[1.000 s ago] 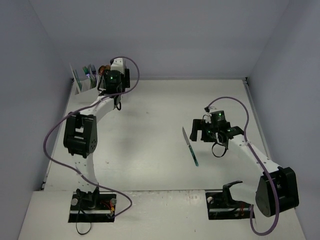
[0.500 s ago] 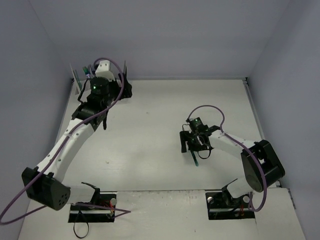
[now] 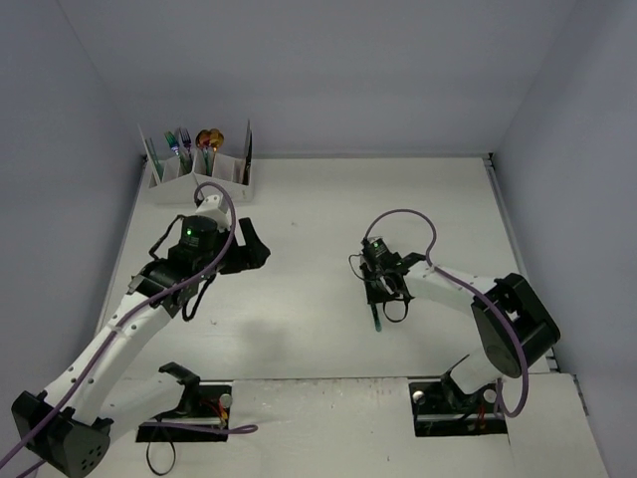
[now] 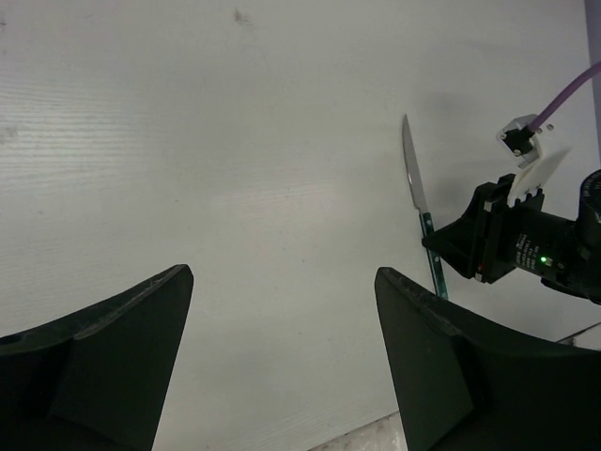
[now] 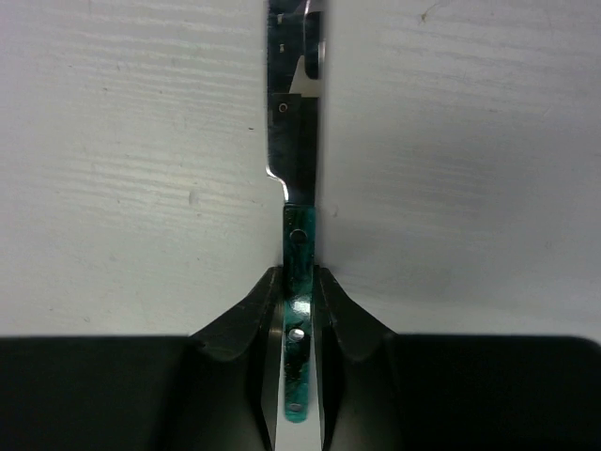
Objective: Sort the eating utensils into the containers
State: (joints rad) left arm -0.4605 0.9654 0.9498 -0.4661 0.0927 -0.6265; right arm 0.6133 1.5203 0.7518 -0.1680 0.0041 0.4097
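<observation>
Surface: you see a white table | on it: one teal-handled knife lying flat, right of centre | far left corner: white compartment rack standing.

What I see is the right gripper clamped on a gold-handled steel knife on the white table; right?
No: the right wrist view shows the right gripper clamped on a teal-handled steel knife, not gold-handled, on the white table.

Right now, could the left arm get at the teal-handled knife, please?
Probably not usefully: the right tool grips the teal-handled knife by its handle, leaving only the blade free; the open left tool hangs apart from it.
</observation>
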